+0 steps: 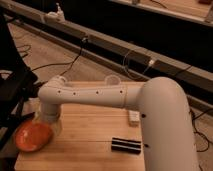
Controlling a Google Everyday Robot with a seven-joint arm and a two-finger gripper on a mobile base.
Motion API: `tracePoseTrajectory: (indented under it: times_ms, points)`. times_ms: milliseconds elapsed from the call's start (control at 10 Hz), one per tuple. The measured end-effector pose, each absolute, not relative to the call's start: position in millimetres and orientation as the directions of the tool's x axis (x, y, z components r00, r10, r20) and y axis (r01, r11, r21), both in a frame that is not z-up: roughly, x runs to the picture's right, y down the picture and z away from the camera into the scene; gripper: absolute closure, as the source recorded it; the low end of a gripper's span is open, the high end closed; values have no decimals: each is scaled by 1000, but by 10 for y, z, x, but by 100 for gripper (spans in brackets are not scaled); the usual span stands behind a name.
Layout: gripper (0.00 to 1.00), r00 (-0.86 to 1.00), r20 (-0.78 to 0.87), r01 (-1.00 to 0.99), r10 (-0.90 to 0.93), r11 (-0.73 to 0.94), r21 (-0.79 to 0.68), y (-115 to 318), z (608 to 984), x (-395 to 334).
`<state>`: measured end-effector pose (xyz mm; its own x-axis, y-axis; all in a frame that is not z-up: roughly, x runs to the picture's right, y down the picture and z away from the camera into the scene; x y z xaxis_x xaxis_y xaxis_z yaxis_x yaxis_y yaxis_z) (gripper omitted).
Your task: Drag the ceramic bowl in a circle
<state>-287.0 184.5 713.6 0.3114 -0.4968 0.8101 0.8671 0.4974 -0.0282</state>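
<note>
The ceramic bowl (pixel 31 137) is a wide, shallow orange-red dish lying at the front left corner of the wooden table (pixel 95 135). My white arm (pixel 100 95) reaches across the table from the right. It bends down at its left end to the gripper (pixel 47 124), which hangs at the bowl's right rim. The gripper is open and its fingers point down over the rim. I cannot tell whether they touch the bowl. The arm's wrist hides part of the bowl's far right edge.
A black bar-shaped object (pixel 126 145) lies near the table's front, with a small white object (pixel 134 117) behind it. A translucent cup (pixel 113 80) peeks over the arm at the back edge. Dark equipment (pixel 12 85) stands at the left, and cables run over the floor.
</note>
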Motion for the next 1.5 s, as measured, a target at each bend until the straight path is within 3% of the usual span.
tracePoseTrajectory:
  times_ms: [300, 1100, 1200, 1500]
  points:
    - [22, 313, 813, 866, -491, 500, -32, 1857, 7148, -2873]
    - [22, 297, 888, 834, -350, 549, -63, 2342, 7705, -3026]
    - [26, 302, 895, 825, -328, 560, -73, 2404, 7788, -3015]
    - [55, 307, 906, 806, -292, 586, -85, 2516, 7934, -2991]
